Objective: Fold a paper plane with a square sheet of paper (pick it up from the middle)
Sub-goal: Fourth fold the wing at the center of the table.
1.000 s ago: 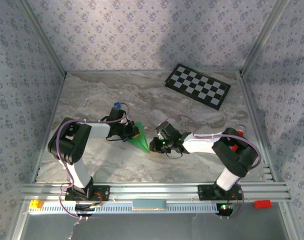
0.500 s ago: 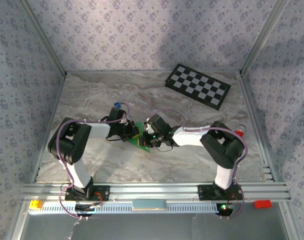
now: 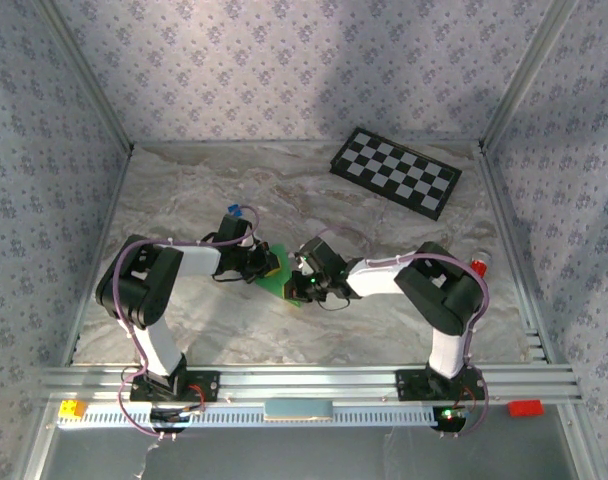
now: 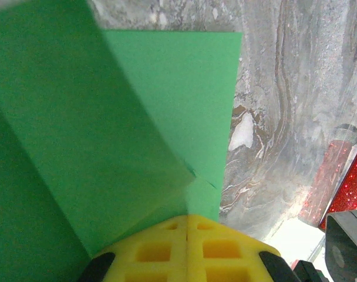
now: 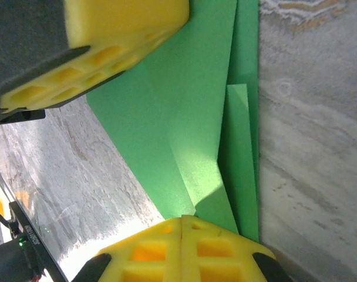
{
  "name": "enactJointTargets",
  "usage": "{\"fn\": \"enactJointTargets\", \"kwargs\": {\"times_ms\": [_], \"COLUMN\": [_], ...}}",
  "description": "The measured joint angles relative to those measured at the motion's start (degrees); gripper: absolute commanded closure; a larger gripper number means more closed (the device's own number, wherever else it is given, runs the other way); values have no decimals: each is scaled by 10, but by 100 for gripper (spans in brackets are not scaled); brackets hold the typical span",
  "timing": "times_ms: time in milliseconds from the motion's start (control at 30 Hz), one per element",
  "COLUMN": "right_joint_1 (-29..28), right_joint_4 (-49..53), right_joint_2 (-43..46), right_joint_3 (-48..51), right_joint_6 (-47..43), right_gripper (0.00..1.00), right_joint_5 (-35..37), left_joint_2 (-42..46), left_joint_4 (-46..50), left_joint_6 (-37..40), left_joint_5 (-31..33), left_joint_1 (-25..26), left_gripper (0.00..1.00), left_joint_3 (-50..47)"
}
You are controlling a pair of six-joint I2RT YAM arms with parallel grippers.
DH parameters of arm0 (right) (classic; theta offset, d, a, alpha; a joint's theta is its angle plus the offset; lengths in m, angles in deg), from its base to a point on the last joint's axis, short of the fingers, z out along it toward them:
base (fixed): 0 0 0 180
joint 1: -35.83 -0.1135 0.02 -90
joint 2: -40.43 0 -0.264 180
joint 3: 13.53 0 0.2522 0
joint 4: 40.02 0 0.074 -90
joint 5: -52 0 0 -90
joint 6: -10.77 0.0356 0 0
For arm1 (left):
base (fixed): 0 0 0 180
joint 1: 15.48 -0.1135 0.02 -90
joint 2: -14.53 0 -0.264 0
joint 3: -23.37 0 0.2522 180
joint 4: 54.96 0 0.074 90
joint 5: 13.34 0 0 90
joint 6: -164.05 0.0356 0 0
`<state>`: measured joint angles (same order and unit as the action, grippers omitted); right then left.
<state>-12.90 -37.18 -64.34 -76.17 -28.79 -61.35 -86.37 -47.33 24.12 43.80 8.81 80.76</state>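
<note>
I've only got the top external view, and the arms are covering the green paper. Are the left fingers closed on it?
Observer: The left wrist view shows the left gripper with its yellow pads pressed together, tips at the green paper.
Operator: And the right one?
Observer: The right gripper is shut as well, tips at a folded edge. I cannot tell whether it pinches or just presses.
Operator: Is the paper flat there?
Observer: It lies in several overlapping folded flaps, creases sharp.
</note>
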Motion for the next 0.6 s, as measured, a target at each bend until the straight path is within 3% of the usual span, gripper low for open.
{"fn": "enactJointTargets", "kwargs": {"times_ms": [600], "right_joint_1": [0], "right_joint_4": [-54], "right_joint_2": [65], "right_joint_3": [98], "right_joint_6": [12], "right_gripper": [97], "right_joint_5": [19], "left_joint_2": [-2], "left_joint_4": [0], "left_joint_6": [0], "left_joint_5": [-6], "left_joint_1": [1], "left_gripper": [99], "left_joint_3": [1]}}
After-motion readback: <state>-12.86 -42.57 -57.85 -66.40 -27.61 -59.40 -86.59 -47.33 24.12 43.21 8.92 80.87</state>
